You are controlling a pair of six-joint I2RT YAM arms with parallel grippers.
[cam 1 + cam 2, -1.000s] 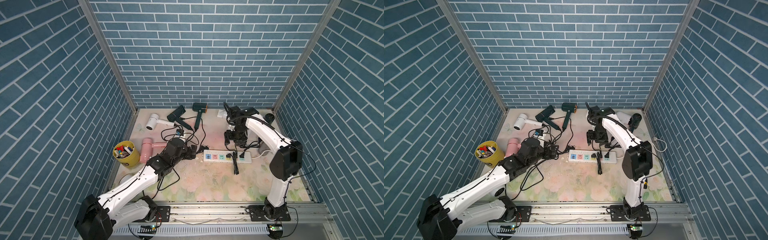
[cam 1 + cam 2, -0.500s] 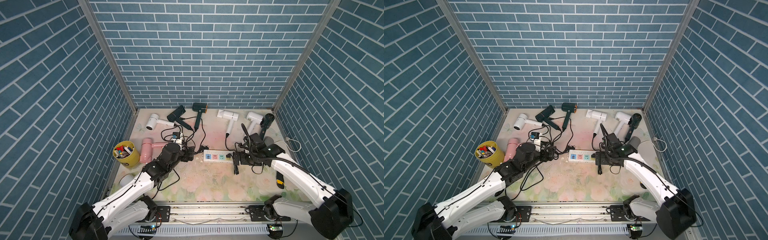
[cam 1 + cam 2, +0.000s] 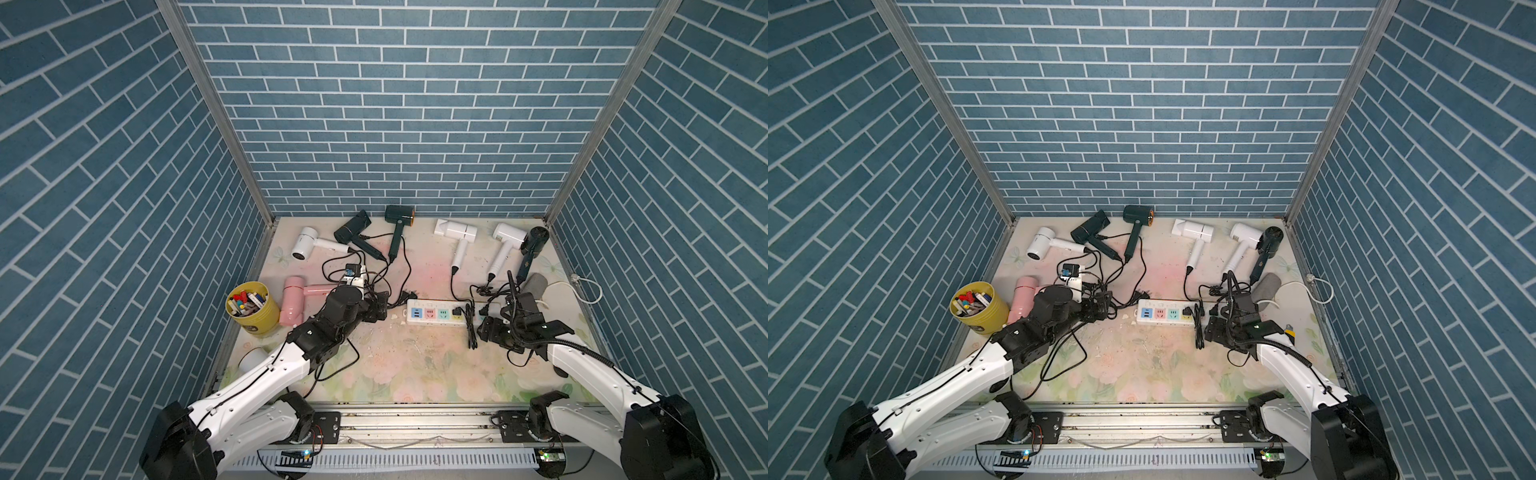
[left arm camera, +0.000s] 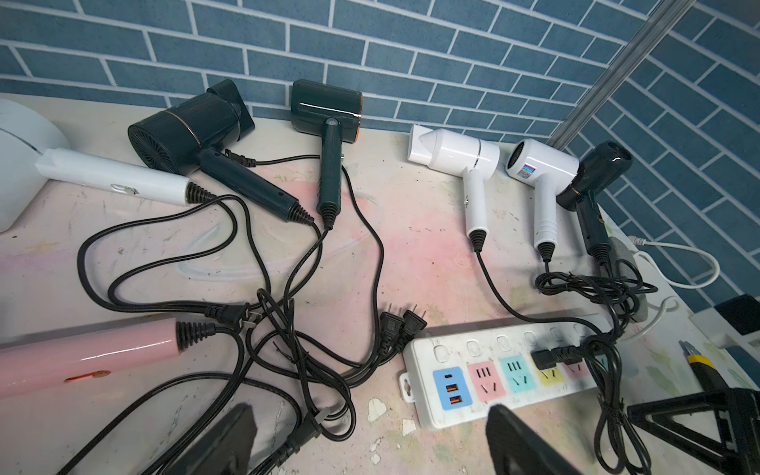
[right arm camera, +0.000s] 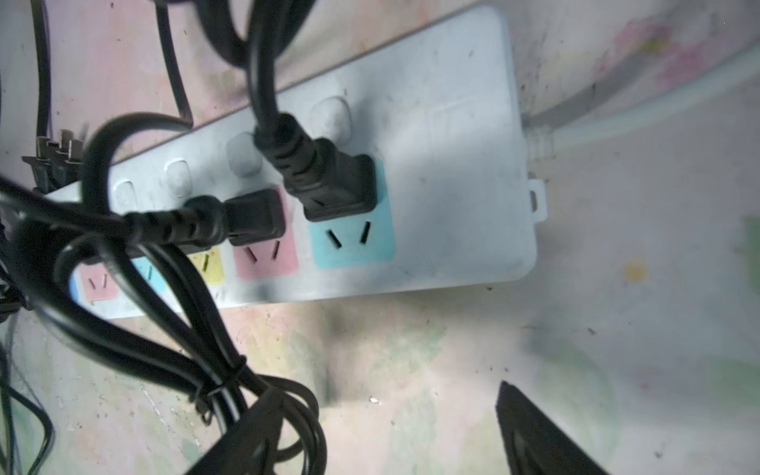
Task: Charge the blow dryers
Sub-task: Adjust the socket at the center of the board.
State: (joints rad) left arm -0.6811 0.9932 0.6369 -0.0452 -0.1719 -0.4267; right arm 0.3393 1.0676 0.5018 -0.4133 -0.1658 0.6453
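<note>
Both arms reach low across the worktop, left gripper and right gripper spread apart, flanking one power strip. Seven blow dryers: three white, three dark, one pink.

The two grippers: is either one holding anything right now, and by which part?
Nothing is held. The left gripper stands open near loose plugs, and the right gripper is open beside the power strip, its fingers on no plug or cord.

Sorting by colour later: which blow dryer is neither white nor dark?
The pink blow dryer, lying right beside the yellow cup. It is the only pink one; the other six are white or dark.
</note>
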